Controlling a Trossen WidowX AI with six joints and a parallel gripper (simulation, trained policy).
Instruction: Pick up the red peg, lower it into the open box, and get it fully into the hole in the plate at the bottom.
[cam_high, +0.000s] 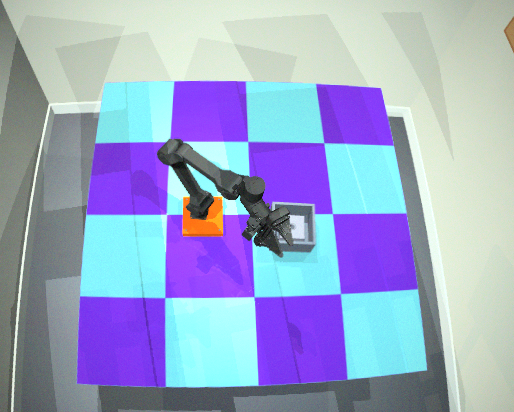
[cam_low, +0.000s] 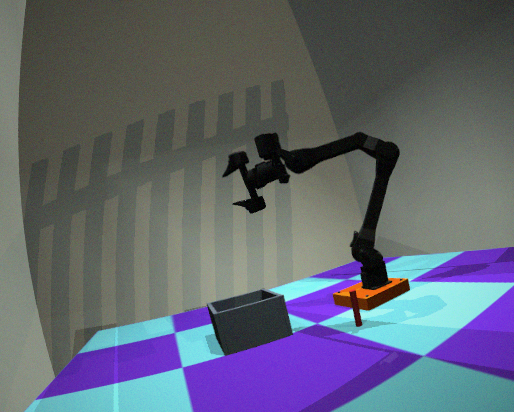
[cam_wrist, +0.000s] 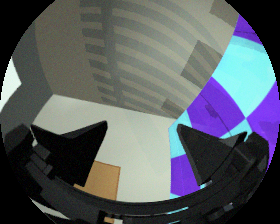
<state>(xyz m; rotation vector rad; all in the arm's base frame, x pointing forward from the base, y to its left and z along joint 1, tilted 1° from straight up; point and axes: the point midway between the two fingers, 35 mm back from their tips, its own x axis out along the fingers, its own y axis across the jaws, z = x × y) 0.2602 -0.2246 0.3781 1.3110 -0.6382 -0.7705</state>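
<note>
checkered purple-and-cyan tabletop (cam_high: 215, 340) (cam_low: 250, 380) (cam_wrist: 215, 110) bears an upright, slim red peg (cam_low: 356, 309), right of the open grey square box (cam_low: 255, 325) (cam_high: 311, 227); the black gripper's (cam_high: 286, 250) (cam_low: 229, 190) (cam_wrist: 142, 125) fingers are spread, gripping nothing.

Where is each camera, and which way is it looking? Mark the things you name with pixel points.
Top: high above the table (cam_high: 300, 340), looking down; the whole arm (cam_high: 207, 167) shows.
Exterior: off to one side, low, looking across at the arm (cam_low: 382, 185), red peg (cam_low: 356, 309) and box (cam_low: 252, 325).
Wrist: on the arm, looking out past the open tool (cam_wrist: 142, 125) at the wall and the table's edge; only the tool shows.
Top and exterior share the box (cam_high: 311, 225) and orange base (cam_high: 202, 230) (cam_low: 352, 300).
</note>
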